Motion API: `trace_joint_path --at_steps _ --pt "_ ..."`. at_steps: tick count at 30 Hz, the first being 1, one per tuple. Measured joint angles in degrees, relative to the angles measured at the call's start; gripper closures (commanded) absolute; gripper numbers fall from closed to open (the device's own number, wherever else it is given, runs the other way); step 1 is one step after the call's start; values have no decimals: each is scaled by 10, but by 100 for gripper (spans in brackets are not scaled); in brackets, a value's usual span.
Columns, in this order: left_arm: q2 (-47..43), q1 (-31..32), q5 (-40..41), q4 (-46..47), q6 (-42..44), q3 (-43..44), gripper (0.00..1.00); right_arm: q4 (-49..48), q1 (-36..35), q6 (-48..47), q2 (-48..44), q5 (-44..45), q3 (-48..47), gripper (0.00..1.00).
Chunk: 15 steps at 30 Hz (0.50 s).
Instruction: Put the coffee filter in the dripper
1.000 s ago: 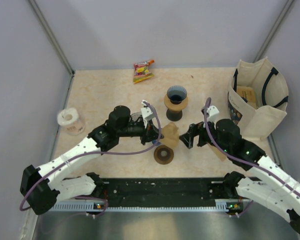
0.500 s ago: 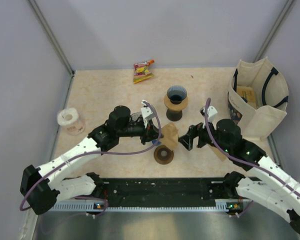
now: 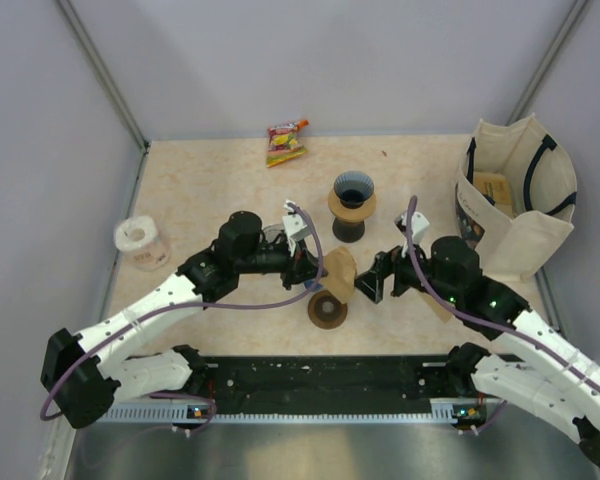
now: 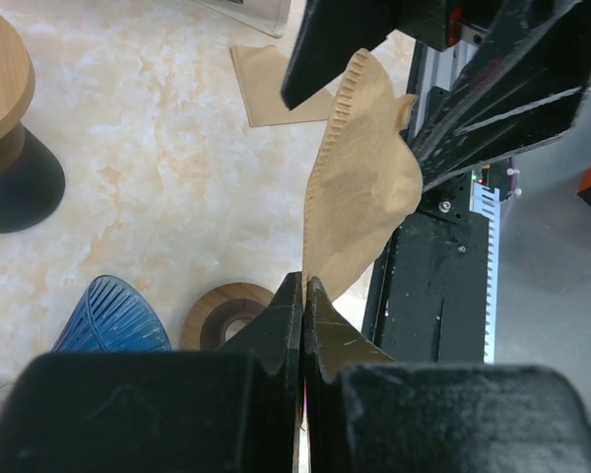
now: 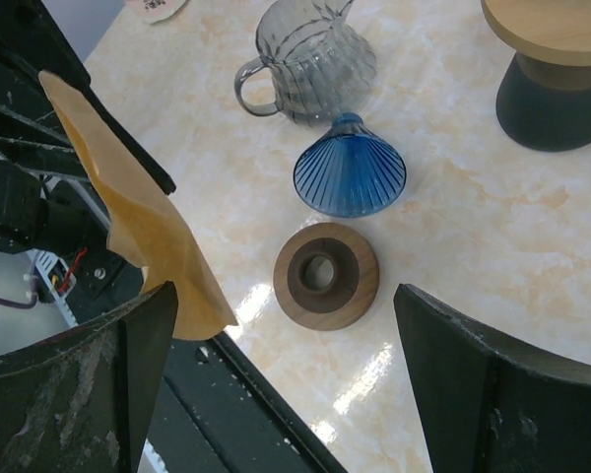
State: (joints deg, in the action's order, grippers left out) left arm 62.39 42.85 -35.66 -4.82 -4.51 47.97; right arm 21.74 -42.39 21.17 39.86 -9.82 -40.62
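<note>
Pale marbled tabletop, walled in grey, carries the scene, and the coffee filter [image 3: 338, 270] hangs in the air above it, just beyond the wooden ring [image 3: 327, 309] that lies flat near the table's front edge. The left gripper [image 3: 310, 268] reaches in from the ring's left, its jaws pressed together on the filter's lower edge, so the tan paper stands up from the fingertips [image 4: 294, 307] with its crimped seam showing. The filter's far end lies between the fingers of the right gripper [image 3: 365, 285], which comes from the ring's right with its jaws spread wide; I cannot tell whether either finger touches the paper. Just behind the ring the blue dripper [image 5: 350, 177] rests mouth-down on the table, and the glass pitcher [image 5: 305, 59] stands behind that. Farther back from the ring stands a dark vessel with a wooden collar [image 3: 352, 205]. A second filter [image 4: 276, 89] lies flat on the table to the ring's right, under the right arm. Well to the ring's left sits a paper roll [image 3: 140, 243], far behind it a snack packet [image 3: 286, 143], and off to its right, against the wall, a cloth tote bag [image 3: 520, 205].
</note>
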Motion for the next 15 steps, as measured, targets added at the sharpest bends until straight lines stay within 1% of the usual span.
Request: trace_joint_path --at_steps 2,8,15 --pt "0 0 -6 0 0 0 100 -9 0 -1 10 0 0 14" --pt "0 0 -27 5 0 -5 100 -41 0 -7 51 -24 0 23" --pt "0 0 -31 19 -1 -12 100 -80 0 -10 41 -87 3 25"
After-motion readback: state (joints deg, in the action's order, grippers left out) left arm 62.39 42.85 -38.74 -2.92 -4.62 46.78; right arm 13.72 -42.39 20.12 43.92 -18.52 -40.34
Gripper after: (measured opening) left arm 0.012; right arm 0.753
